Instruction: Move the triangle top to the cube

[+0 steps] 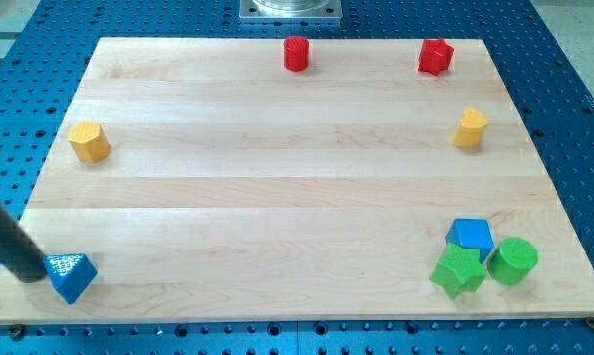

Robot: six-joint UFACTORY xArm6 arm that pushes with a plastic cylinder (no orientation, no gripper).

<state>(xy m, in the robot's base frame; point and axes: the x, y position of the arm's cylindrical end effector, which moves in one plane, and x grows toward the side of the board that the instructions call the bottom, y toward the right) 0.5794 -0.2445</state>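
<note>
Blue triangle (71, 276) sits at the bottom left corner of the wooden table (277, 197). My tip (31, 276) touches its left side, and the dark rod leans up to the left. No fingers here. Far right, the blue cube (471, 237) sits beside a green star (459, 271) and a green cylinder (513, 260).

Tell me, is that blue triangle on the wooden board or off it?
On it: the blue triangle sits inside the board's bottom-left corner, my tip touching its left side.
</note>
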